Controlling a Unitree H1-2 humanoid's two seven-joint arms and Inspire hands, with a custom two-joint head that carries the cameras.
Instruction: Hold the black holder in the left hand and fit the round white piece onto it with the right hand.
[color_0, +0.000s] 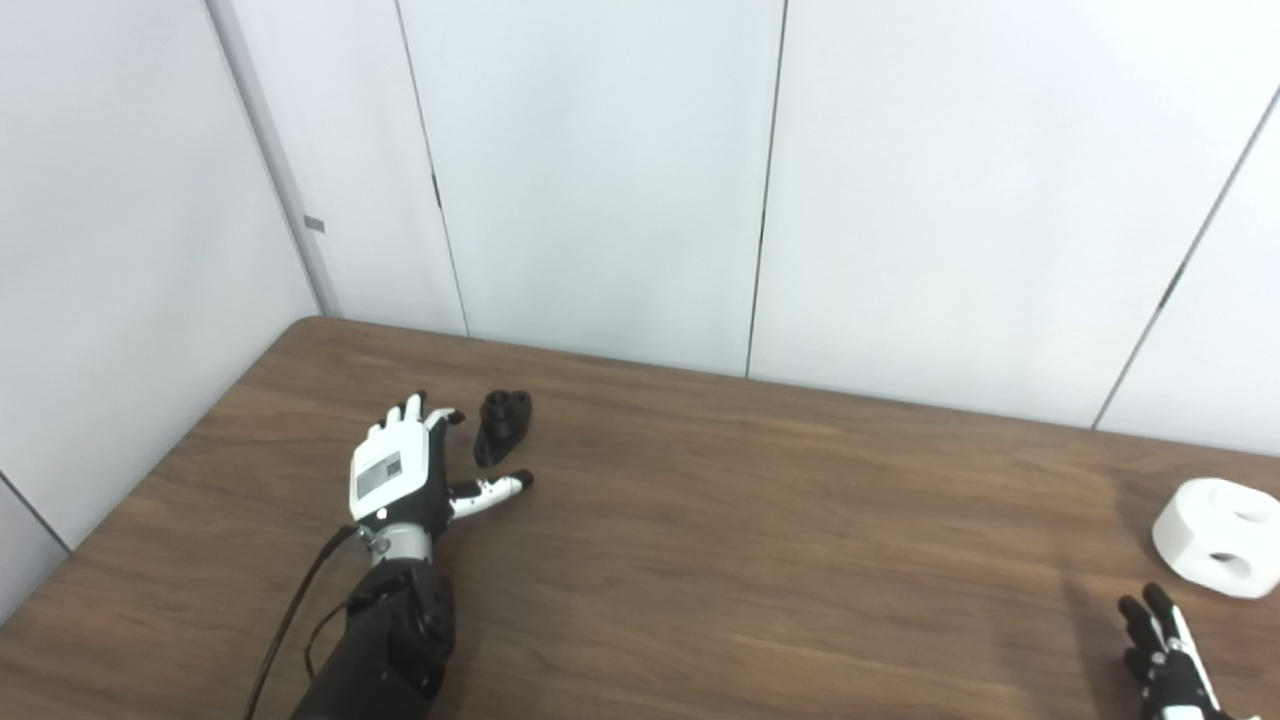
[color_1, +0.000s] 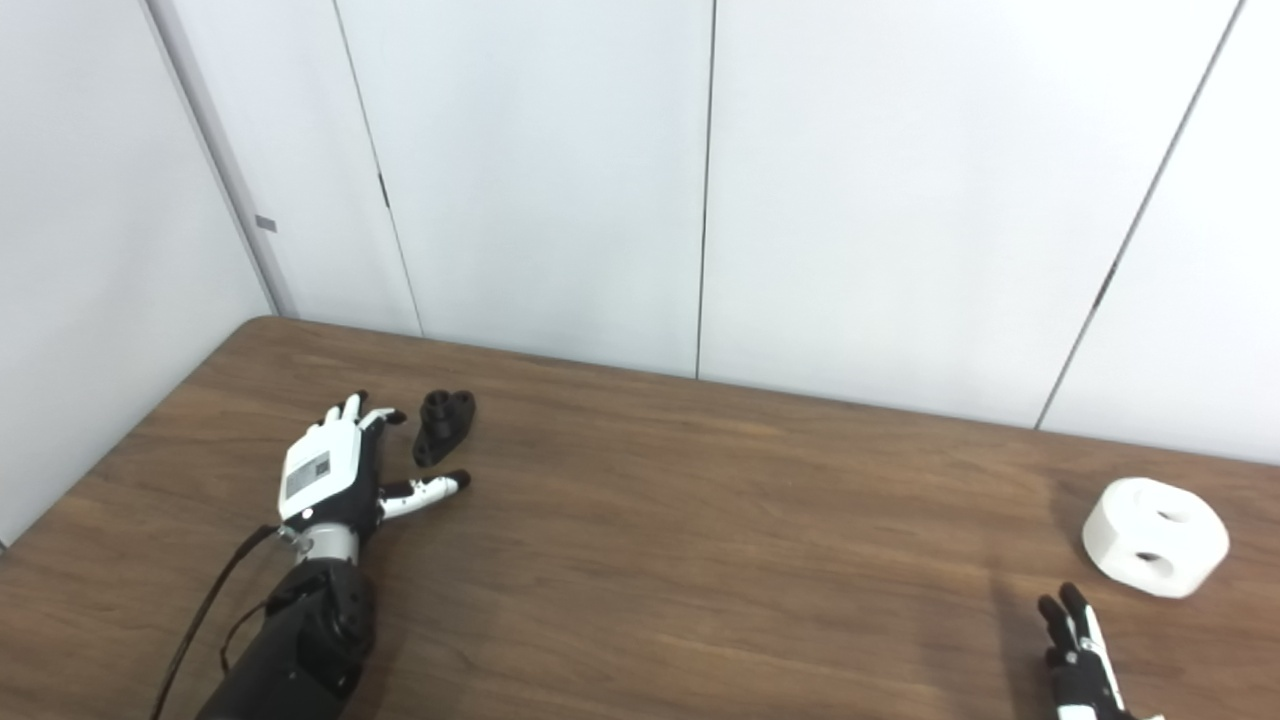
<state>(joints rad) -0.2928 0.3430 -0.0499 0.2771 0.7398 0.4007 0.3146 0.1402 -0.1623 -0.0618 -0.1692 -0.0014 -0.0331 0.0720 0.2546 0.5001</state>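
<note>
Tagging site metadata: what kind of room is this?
Likely a lab or office test room: bare wood-grain table, plain white panelled wall, and only a small black holder and round white piece set out.

The right robot hand (color_1: 1082, 655) is cut off by the bottom edge; only its fingers show, so its grip is unclear.

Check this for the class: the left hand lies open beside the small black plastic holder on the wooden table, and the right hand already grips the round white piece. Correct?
Not quite. In the right eye view the right hand is open, short of the round white piece, not gripping it. The left hand does lie open beside the black holder.
</note>
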